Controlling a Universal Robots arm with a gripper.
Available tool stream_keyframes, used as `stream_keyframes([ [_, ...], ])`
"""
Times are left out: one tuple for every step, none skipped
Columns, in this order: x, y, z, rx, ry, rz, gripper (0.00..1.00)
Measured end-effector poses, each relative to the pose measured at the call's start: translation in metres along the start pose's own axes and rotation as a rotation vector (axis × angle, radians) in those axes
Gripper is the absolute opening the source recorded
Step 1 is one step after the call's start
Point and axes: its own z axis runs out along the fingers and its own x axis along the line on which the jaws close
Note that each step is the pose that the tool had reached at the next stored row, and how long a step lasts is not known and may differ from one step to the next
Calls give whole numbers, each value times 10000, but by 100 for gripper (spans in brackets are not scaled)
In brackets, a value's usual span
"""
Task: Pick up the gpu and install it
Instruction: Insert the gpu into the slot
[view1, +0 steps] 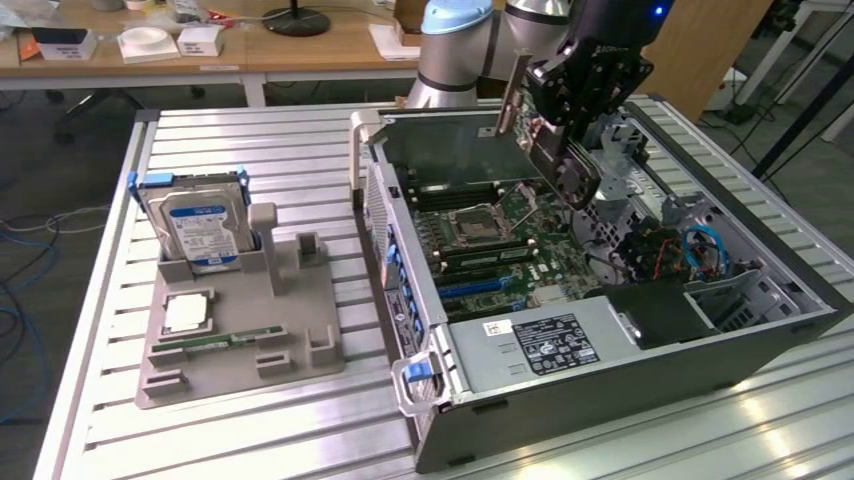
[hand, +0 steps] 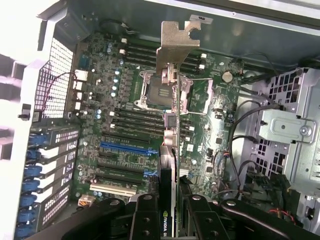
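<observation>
One gpu (view1: 558, 165) is held edge-down over the motherboard (hand: 125, 125), the gripper (hand: 170, 216) clamped onto it, presumably for slot alignment

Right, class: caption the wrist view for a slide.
Gripper holds the gpu edge-on above the motherboard, not yet seated.

1. The computer case (view1: 601, 400) lies open on the table (view1: 267, 440), in the right half of the exterior view.
2. The parts tray (view1: 240, 375) sits to its left, apart from it.
3. The hard drive (view1: 200, 230) stands upright at the tray's far end, and the processor (view1: 186, 313) lies nearer.
4. The gpu (view1: 563, 165), clamped in the gripper (view1: 554, 125), hangs over the motherboard (view1: 494, 250).
</observation>
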Motion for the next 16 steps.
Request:
stream_keyframes([
  [0,0,0,-1,1,-30,26],
  [0,0,0,-2,2,-63,26],
  [0,0,0,-3,4,-100,26],
  [0,0,0,-3,6,-144,26],
  [0,0,0,-4,8,-195,26],
  [0,0,0,-6,10,-257,26],
  [0,0,0,-7,12,-325,26],
  [0,0,0,-9,16,-399,26],
  [0,0,0,-11,18,-476,26],
  [0,0,0,-12,22,-555,26],
  [0,0,0,-14,25,-639,26],
  [0,0,0,-16,28,-725,26],
  [0,0,0,-18,32,-818,26],
  [0,0,0,-19,35,-909,26],
  [0,0,0,-22,38,-996,26],
  [0,0,0,-23,42,-1084,26],
])
